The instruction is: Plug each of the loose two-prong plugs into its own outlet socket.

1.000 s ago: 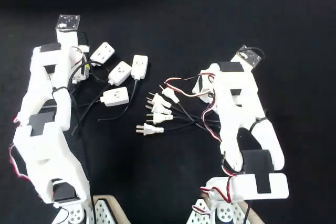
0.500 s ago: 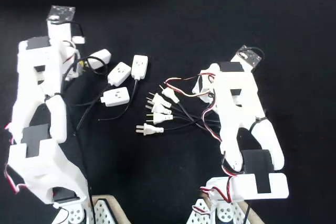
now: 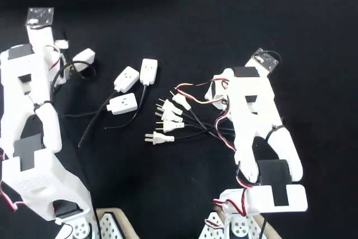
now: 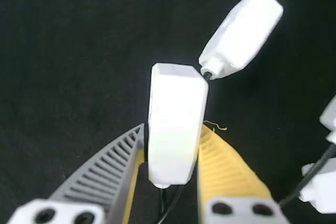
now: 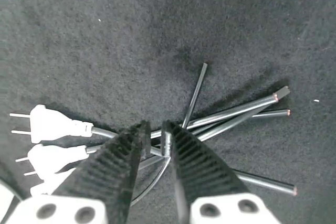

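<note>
The left pincer (image 4: 172, 129) is clamped on a white outlet socket (image 4: 177, 103), one finger on each long flank, with the socket's face end poking out past the tips and its cord trailing back between them. A second socket (image 4: 241, 32) lies just beyond it. The right pincer (image 5: 155, 127) has its fingers drawn almost together over the cords (image 5: 231, 114) of the plugs (image 5: 50, 124). It looks pinched on them, not on a plug body.

On the black desk (image 3: 184, 26) the held socket (image 3: 83, 57) is at the far left. Three loose sockets (image 3: 127, 78) lie to its right, and the plugs fan out in the middle, prongs pointing left.

I judge the socket to be a light, rigid block with smooth sides, so it may twist in the grip when its springy cord pulls. The broad flanks are the right hold. The plugs are small and light with thin prongs, so each is best taken by the moulded body behind the prongs.

The left arm (image 3: 28, 116) stretches far along the desk's left edge. The right arm (image 3: 254, 116) reaches from the near edge, its wrist tipped down and leftward.
</note>
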`<action>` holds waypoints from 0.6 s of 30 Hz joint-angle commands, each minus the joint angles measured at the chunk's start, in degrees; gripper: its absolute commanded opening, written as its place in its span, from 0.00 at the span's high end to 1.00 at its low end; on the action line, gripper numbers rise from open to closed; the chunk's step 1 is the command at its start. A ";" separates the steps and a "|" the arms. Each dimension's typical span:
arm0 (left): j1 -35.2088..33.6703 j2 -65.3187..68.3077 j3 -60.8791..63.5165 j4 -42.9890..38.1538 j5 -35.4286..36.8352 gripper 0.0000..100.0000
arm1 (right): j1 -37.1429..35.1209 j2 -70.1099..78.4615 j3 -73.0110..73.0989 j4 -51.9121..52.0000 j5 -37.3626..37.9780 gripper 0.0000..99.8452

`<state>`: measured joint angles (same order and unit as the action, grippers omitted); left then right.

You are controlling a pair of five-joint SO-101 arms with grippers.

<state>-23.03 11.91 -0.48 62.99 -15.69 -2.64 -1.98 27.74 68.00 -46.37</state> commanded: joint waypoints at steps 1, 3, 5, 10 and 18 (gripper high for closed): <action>-2.68 1.14 1.45 -2.46 -0.44 0.88 | 0.88 -0.13 -0.31 -0.53 -0.26 0.95; -3.47 3.16 1.98 -2.29 -0.44 0.88 | 0.79 -0.13 0.22 -0.62 -0.26 0.95; -4.70 5.27 2.07 -2.11 -0.44 0.83 | 0.62 -0.13 0.40 -0.62 -0.26 0.95; -6.99 9.14 1.54 -2.11 -0.44 0.67 | 0.62 -0.13 0.40 -0.62 -0.26 0.95; -7.34 9.23 -4.00 2.81 -0.44 0.66 | 0.62 -0.13 1.36 -2.99 -0.26 0.95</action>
<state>-29.80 21.76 1.54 61.85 -15.69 -2.55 -1.98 28.70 66.59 -46.37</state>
